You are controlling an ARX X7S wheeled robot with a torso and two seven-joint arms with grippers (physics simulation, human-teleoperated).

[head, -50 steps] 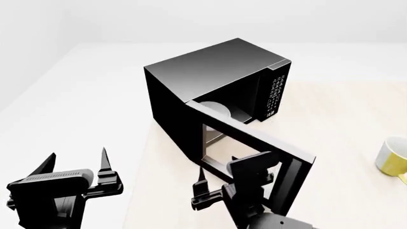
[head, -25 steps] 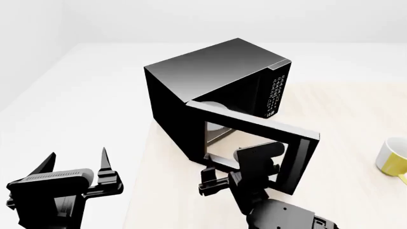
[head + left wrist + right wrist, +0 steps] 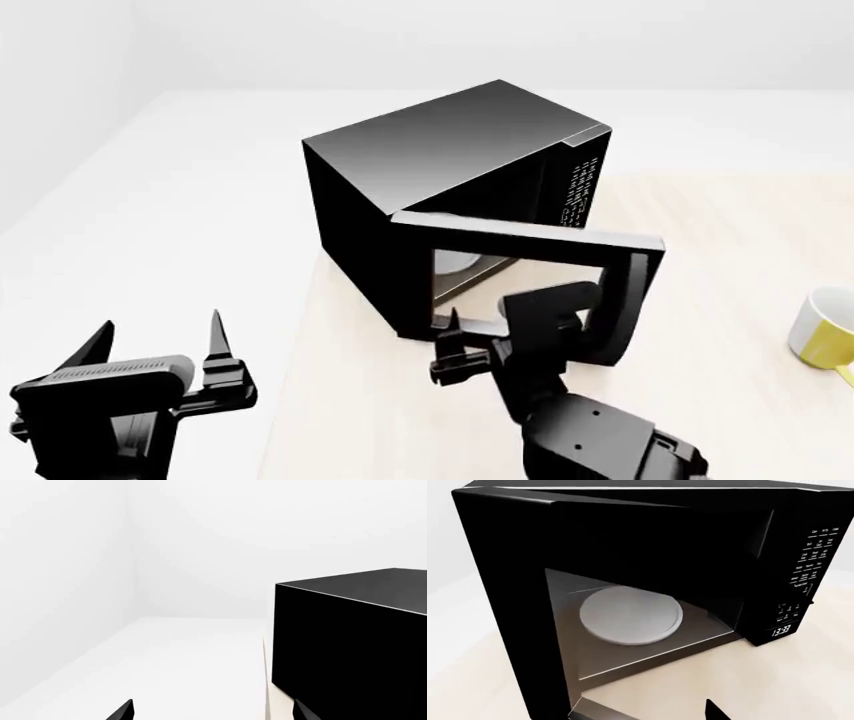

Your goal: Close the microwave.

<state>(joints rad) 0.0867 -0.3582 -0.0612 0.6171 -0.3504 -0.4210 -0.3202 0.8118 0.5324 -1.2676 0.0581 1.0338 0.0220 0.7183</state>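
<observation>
Head view, left to right: the left gripper (image 3: 158, 345) is held released over the white floor, clear of the table (image 3: 747, 300); the microwave (image 3: 427, 160) is set on the table's left end, its door (image 3: 534, 285) part-open. The right gripper (image 3: 501, 335) is placed against the door's outer face, its state not determinable. A white mug with a yellow handle (image 3: 825, 330) is seen at the far right, well apart.

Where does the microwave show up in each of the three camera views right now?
Head view: the microwave sits upper centre, its door swung partly open toward the right gripper.
Left wrist view: only its black side wall shows, at the picture's right edge.
Right wrist view: it fills the frame, with the white plate seen through the door window.
Shared landmark: the microwave's top edge.
</observation>
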